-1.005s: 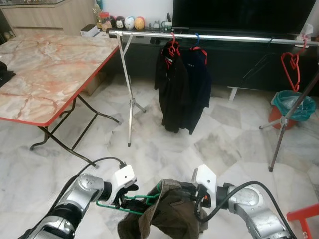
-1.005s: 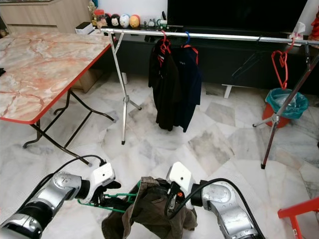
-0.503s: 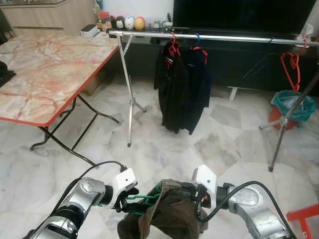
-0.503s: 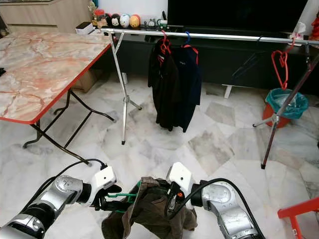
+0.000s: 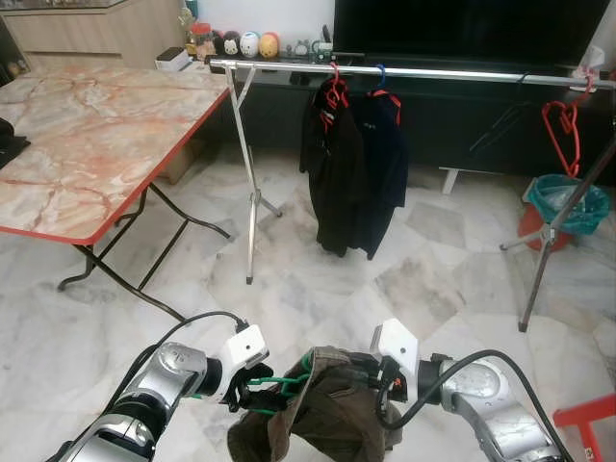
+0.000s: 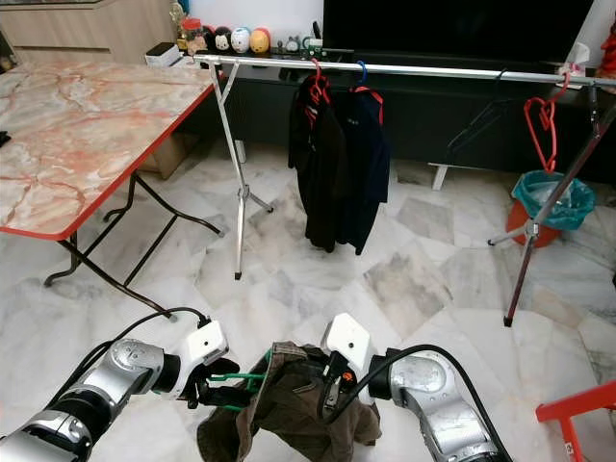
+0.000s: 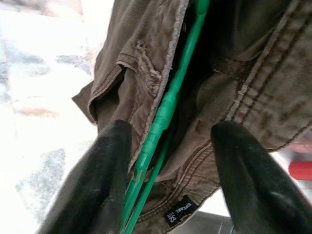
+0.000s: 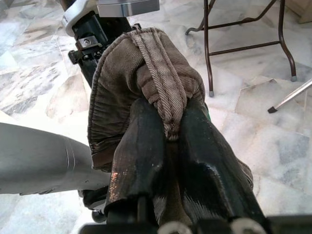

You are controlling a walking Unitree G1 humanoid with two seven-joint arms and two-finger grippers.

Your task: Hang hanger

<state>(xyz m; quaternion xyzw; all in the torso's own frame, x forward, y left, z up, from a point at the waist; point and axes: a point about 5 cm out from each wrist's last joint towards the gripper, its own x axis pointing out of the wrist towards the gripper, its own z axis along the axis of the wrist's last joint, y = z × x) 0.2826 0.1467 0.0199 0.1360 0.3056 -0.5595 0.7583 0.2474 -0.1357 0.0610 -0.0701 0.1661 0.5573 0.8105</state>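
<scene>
At the bottom centre of the head views, the right gripper (image 8: pixel 168 131) is clenched on the ribbed waistband of brown trousers (image 5: pixel 332 419), while the left gripper (image 7: pixel 165 146), fingers spread, straddles the thin green hanger (image 7: pixel 168 105) threaded through them. The hanger looks light, stiff and slick, best taken near its hook; the cloth is soft and floppy. The clothes rail (image 5: pixel 423 72) spans the upper frame, well apart.

Two dark garments (image 5: pixel 351 173) on silver rail (image 5: pixel 433 73); one green plastic hanger (image 7: pixel 165 114); one brown trousers (image 6: pixel 298 404); one marble-topped bench (image 5: pixel 87 144).
</scene>
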